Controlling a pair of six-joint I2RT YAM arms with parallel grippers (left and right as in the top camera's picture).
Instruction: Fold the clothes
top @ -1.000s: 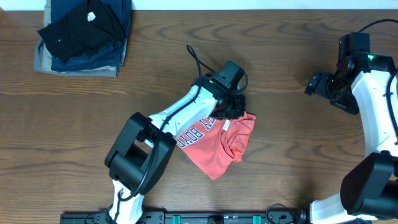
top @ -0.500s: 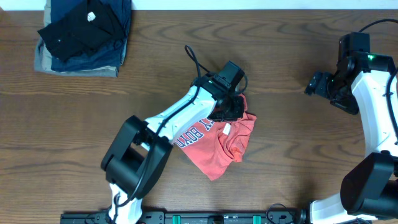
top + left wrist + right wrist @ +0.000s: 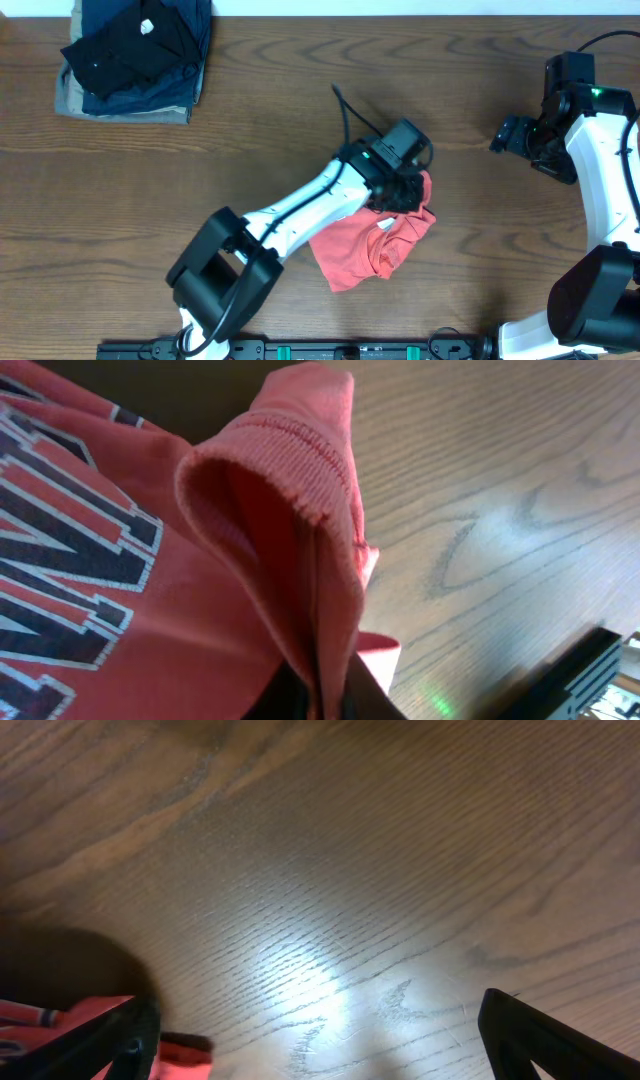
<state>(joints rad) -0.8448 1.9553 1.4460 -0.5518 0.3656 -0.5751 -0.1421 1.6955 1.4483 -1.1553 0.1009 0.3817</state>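
Observation:
The clothes are one orange-red T-shirt (image 3: 375, 245), lying crumpled near the middle of the wooden table. My left gripper (image 3: 402, 190) is over its upper right corner and is shut on a ribbed edge of the fabric. In the left wrist view that folded edge (image 3: 300, 510) rises out of the closed left gripper (image 3: 325, 705), with navy-and-white lettering (image 3: 60, 530) to the left. My right gripper (image 3: 510, 135) hovers over bare table at the right, apart from the shirt. In the right wrist view it (image 3: 320, 1050) is open and empty, with a bit of the shirt (image 3: 60, 1015) at the lower left.
A stack of folded black, navy and khaki garments (image 3: 135, 55) sits at the far left corner. The left arm (image 3: 290, 215) stretches diagonally from the front edge across the shirt's left side. The right arm (image 3: 605, 170) stands along the right edge.
My left gripper has moved right and slightly toward the front, pulling the shirt with it. The lettering seen from overhead earlier is now hidden. The right arm has not moved.

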